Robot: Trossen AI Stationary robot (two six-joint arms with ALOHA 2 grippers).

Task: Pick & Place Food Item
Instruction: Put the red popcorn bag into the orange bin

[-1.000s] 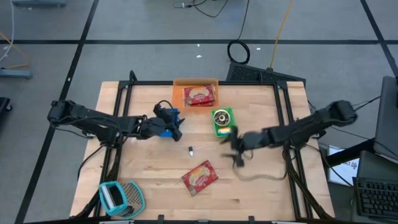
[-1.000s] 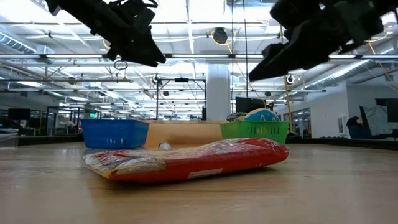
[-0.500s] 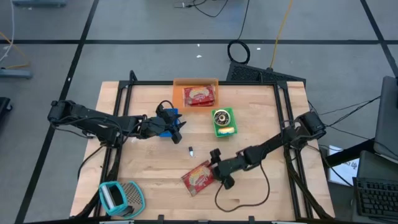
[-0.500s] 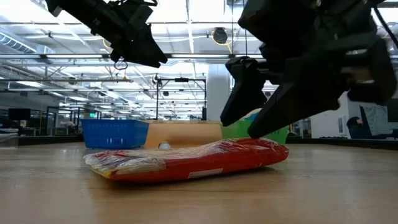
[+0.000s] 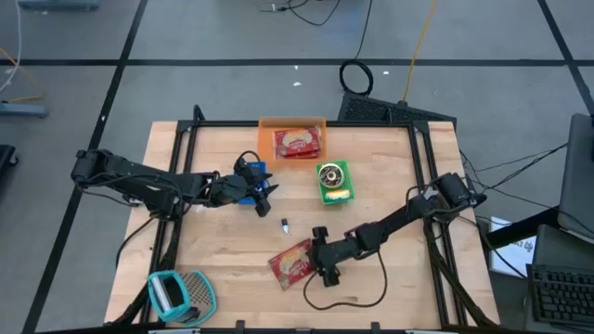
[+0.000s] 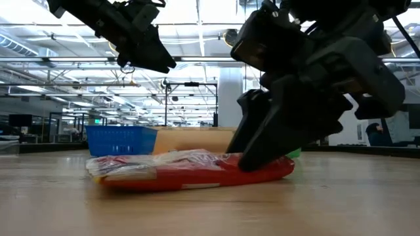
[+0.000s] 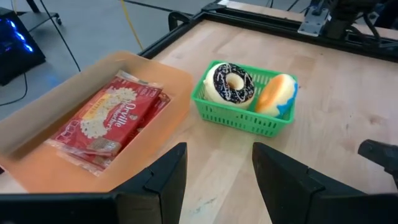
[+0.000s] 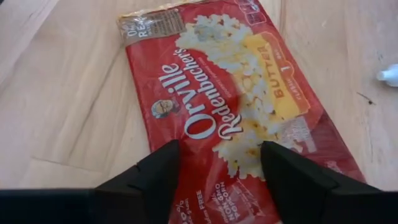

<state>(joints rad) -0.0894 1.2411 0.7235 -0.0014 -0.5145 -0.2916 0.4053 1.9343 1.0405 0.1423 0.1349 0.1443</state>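
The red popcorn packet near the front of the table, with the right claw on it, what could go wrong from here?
1. The right claw meets the flat red plastic-wrapped popcorn packet at one end, fingers spread on its slick top. Closing may pinch only film and let it slip or sag.
2. The packet lies flat on the wooden table, so the claw may push it sideways instead of gripping it.
3. A small white object lies nearby and could be knocked.

From my remote station I see a wooden table [image 5: 223, 232] on a grey floor [image 5: 213, 83] crossed by dark lines, cables [image 5: 355, 76] trailing behind. The low view shows ceiling lights [image 6: 197, 19] and a white column [image 6: 230, 98].
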